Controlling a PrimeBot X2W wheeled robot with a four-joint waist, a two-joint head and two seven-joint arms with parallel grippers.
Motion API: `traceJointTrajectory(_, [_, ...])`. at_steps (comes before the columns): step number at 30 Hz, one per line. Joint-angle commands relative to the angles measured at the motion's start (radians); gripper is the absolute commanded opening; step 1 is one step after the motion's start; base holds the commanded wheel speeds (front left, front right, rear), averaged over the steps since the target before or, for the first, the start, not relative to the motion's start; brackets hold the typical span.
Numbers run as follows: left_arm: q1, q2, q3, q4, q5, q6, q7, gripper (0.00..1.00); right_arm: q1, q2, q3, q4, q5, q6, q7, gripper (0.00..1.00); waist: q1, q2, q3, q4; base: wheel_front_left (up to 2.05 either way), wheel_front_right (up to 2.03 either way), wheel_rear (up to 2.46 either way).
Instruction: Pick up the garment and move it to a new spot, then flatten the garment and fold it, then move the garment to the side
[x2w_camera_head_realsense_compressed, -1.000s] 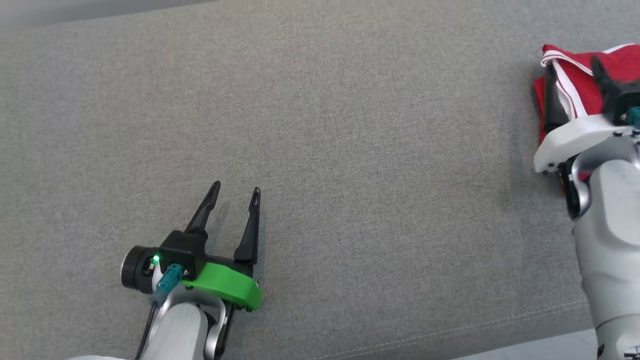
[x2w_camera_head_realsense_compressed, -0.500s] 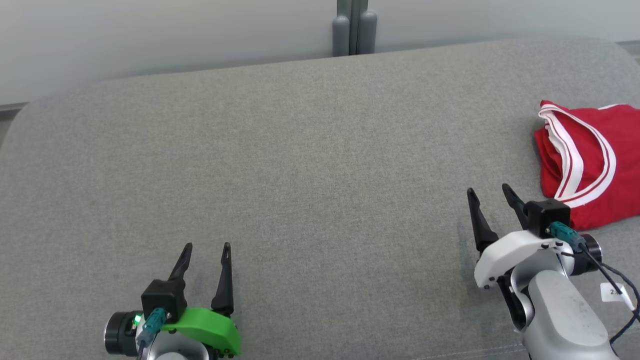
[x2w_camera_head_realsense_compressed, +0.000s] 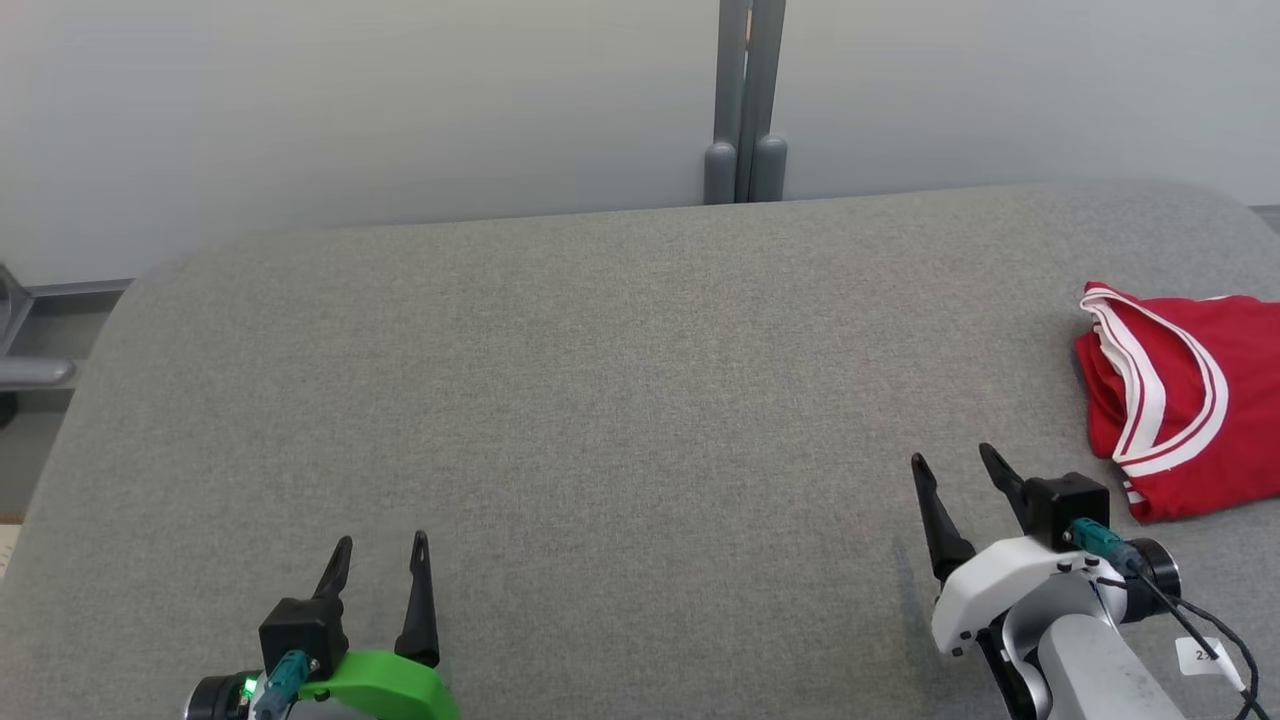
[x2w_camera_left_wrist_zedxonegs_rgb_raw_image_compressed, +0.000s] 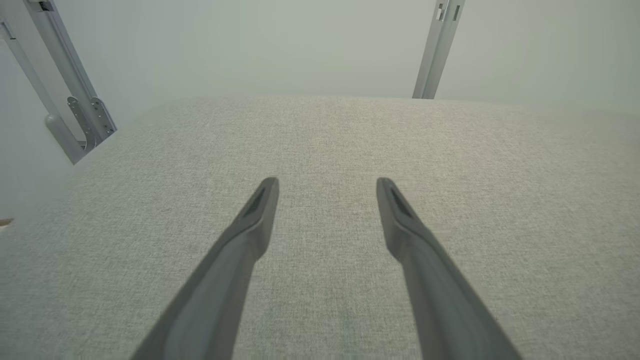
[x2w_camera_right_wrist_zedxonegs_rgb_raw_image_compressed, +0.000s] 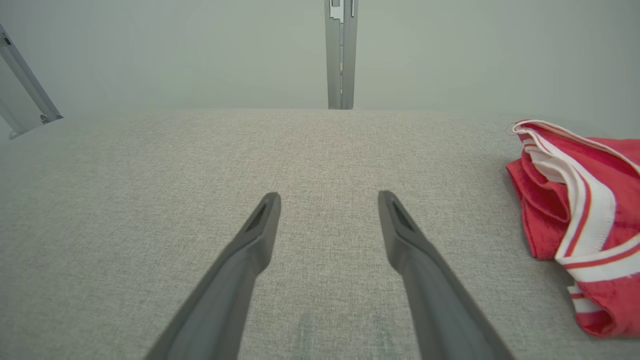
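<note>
Right gripper (x2w_camera_head_realsense_compressed: 950, 455), on a pale forearm with a white wrist shell: its two long dark fingers stand apart and clasp nothing, and grey fabric shows between them in the right wrist view. Left gripper (x2w_camera_head_realsense_compressed: 382, 540), on a green wrist shell with a small green light beside it: its fingers are likewise spread wide, with grey fabric between them. Both grippers point away from the robot across the grey upholstered surface (x2w_camera_head_realsense_compressed: 640, 380) and sit low over it; the fingertips do not touch the cloth. The two grippers are well apart, each near the robot's edge of the surface.

Garment (x2w_camera_head_realsense_compressed: 1190, 400): red with white bands edged in red, lying in a compact, folded-over bundle on the surface. It sits to the right of the right gripper and a little ahead of its fingertips, near but apart from them. From the left gripper it lies far to the right, beyond the right gripper. Its right part runs out of the head view.

Ahead of both grippers, past the rounded far edge of the surface, stands a pale wall with an upright grey post (x2w_camera_head_realsense_compressed: 745, 100). A slanted metal strut (x2w_camera_left_wrist_zedxonegs_rgb_raw_image_compressed: 75, 115) lies ahead and to the left of the left gripper.
</note>
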Motion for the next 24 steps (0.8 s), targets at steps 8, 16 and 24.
traceJointTrajectory(8, [0.035,0.004,0.025,0.022,-0.004,0.005,0.001,1.00,0.074,0.014,-0.058,-0.053,-0.088,-0.002,-0.002,1.00,0.0000,0.0000,-0.053,-0.006,0.00,0.00,0.00])
traceJointTrajectory(16, [0.049,0.004,0.046,0.031,0.004,0.002,0.001,1.00,0.103,0.019,-0.049,-0.081,-0.093,-0.002,-0.002,1.00,0.0000,0.0000,-0.073,-0.017,0.00,0.00,0.00])
traceJointTrajectory(24, [0.041,0.004,0.051,0.040,0.002,-0.009,0.001,1.00,0.105,0.020,-0.044,-0.085,-0.102,-0.002,-0.002,1.00,0.0000,0.0000,-0.068,-0.017,0.00,0.00,0.00])
